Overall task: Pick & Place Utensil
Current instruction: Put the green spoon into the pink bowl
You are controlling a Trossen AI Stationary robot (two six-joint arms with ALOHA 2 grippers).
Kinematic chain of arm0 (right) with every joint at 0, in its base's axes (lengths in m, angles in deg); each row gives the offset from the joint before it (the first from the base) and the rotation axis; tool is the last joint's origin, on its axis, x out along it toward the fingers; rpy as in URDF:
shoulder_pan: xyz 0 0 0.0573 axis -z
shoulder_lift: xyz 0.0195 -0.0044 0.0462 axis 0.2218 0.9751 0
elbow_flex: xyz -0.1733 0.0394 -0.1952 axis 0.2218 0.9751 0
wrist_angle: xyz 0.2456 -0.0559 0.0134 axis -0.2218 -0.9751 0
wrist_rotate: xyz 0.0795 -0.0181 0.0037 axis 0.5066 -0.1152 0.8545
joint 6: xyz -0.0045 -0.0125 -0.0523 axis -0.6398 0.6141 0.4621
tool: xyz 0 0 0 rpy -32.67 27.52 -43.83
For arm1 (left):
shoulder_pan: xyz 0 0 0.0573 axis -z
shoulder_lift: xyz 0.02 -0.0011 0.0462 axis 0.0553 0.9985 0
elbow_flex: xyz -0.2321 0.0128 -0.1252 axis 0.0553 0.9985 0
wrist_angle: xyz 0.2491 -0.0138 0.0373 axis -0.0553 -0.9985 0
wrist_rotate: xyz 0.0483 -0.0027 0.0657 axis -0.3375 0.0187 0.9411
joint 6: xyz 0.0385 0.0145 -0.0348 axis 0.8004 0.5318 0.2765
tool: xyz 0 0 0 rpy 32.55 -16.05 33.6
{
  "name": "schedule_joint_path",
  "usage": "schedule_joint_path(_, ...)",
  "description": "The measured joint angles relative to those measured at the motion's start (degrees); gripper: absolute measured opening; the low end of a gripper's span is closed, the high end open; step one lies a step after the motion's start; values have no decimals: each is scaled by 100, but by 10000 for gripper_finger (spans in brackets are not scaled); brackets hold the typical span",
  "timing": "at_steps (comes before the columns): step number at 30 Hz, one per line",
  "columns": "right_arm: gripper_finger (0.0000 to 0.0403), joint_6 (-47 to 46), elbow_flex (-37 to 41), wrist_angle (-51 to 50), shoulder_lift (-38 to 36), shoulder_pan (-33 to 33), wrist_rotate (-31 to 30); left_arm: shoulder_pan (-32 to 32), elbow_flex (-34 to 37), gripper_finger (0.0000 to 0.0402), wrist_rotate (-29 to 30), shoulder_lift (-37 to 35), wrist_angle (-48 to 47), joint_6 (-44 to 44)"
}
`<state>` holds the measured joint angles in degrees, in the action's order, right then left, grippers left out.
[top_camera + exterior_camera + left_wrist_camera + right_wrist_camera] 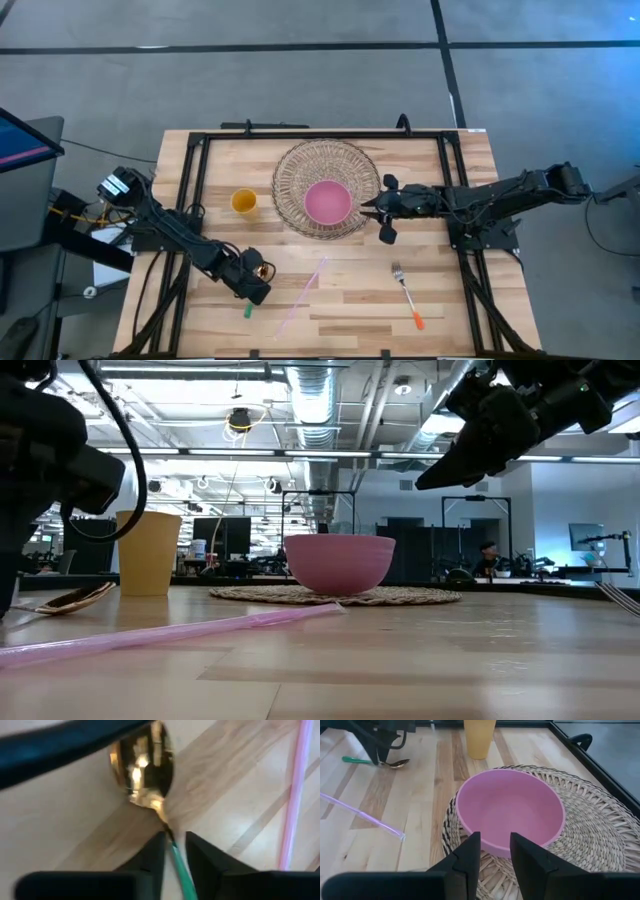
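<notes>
A spoon with a gold bowl [142, 765] and green handle [179, 870] lies flat on the table near its front-left part [250, 308]. My left gripper [175, 837] points down at it, nearly closed, one finger on each side of the thin neck where gold meets green; I see a gap on both sides. It also shows in the right wrist view [382, 756], over the spoon [395, 764]. My right gripper [372, 208] hangs open above the woven mat, at the right side of the pink bowl [510, 807].
The pink bowl [328, 203] sits on a round woven mat [290, 170]. A yellow cup [243, 202] stands left of the mat. A pink straw [303, 295] lies right of the spoon, and an orange-handled fork [406, 292] lies toward the front right. A black frame [190, 180] borders the table.
</notes>
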<state>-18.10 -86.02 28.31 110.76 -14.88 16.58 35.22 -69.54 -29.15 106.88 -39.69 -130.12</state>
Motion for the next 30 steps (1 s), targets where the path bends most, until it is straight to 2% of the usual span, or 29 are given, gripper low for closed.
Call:
schedule_joint_path(3,98,-2,0,16,0,3,1,-11,36,16,308,-299,-109,44)
schedule_joint_path(7,98,0,0,212,0,28,2,-245,22,10,801,-755,124,169)
schedule_joint_path(13,98,-15,-2,365,0,77,2,-1045,16,9,771,-1268,1481,1090)
schedule_joint_path(18,98,-15,-2,373,2,61,2,-2006,6,8,-36,-1445,2041,1672)
schedule_joint_path(27,98,-7,-2,562,2,64,2,-3760,2,8,-1981,-1259,3039,1529)
schedule_joint_path(30,98,52,0,679,4,66,2,-4252,5,8,-2342,-1105,3098,1175)
